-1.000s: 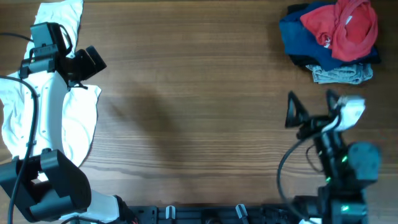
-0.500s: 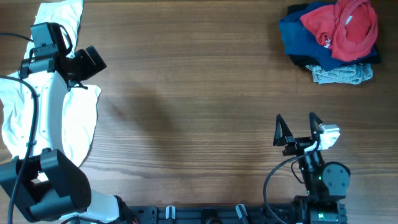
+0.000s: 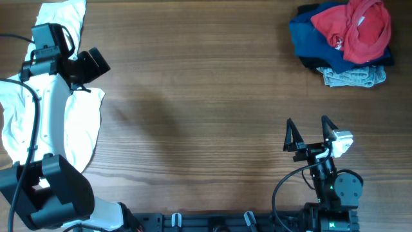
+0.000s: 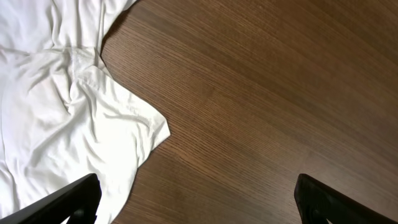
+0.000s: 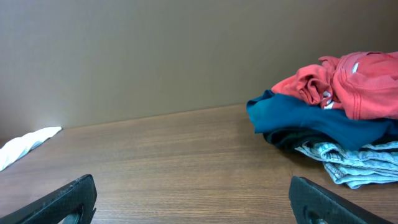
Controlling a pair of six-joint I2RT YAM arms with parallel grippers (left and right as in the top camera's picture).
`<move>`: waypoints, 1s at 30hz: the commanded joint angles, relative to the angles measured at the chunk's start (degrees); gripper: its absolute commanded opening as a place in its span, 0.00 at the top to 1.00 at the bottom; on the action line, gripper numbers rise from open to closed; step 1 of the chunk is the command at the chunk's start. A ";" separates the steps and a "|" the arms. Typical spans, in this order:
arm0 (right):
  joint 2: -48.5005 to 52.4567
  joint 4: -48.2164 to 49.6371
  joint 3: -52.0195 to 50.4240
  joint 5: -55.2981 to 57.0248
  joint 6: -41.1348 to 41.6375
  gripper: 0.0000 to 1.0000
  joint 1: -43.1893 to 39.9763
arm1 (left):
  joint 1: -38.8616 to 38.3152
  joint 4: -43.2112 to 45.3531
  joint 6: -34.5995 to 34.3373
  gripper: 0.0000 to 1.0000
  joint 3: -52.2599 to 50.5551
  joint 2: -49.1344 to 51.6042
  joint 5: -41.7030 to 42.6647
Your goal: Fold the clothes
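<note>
The clothes lie in two places. A large white shirt [image 3: 74,125] [image 4: 62,112] is spread crumpled at the table's left edge. At the back right is a pile: a red T-shirt [image 3: 357,29] [image 5: 351,81] on top of a dark blue piece [image 3: 312,35] [image 5: 298,115], with a light blue denim piece [image 3: 354,77] [image 5: 354,165] underneath. My left gripper [image 3: 91,67] [image 4: 196,190] hovers open over the white shirt's right edge, holding nothing. My right gripper [image 3: 309,132] [image 5: 191,193] stands open and empty near the front right, well short of the pile.
Bare brown wood table [image 3: 206,96] stretches between the white shirt and the pile. A brown wall [image 5: 155,50] backs the table in the right wrist view. The arm bases and a black rail [image 3: 212,222] line the front edge.
The right arm has drawn back toward the front edge and a little left, then settled. The left arm and all the clothes have stayed put.
</note>
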 commanded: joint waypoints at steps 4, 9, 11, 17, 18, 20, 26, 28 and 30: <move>-0.66 0.28 -0.44 -0.92 -0.66 0.00 -0.22 | 0.11 0.17 -0.09 0.00 0.44 0.02 0.26; -0.68 0.28 -0.44 -0.92 -0.66 0.00 -0.22 | 0.11 0.17 -0.09 0.00 0.44 0.02 0.26; -0.66 0.28 -0.44 -0.92 -0.66 0.00 -0.22 | 0.11 0.17 -0.09 0.00 0.44 0.02 0.24; -0.68 0.26 -0.44 -0.92 -0.68 0.00 -0.22 | 0.11 0.39 -0.07 0.00 0.44 -2.82 -1.03; -0.68 0.26 -0.44 -0.92 -0.66 0.00 -0.22 | 0.11 0.61 -0.09 0.00 0.44 -4.28 -0.76; -0.66 0.28 -0.44 -0.92 -0.66 0.00 -0.22 | 0.09 1.97 -0.09 0.00 0.37 -7.19 1.44; -0.68 0.28 -0.44 -0.92 -0.66 0.00 -0.22 | -1.81 17.03 -0.04 0.00 -5.79 -19.93 6.67; -0.68 0.28 -0.44 -0.92 -0.66 0.00 -0.22 | -2.89 22.12 -0.04 0.00 -10.43 -25.68 6.67; -0.66 0.28 -0.44 -0.92 -0.66 0.00 -0.22 | -3.72 27.58 -0.04 0.00 -15.74 -31.17 6.67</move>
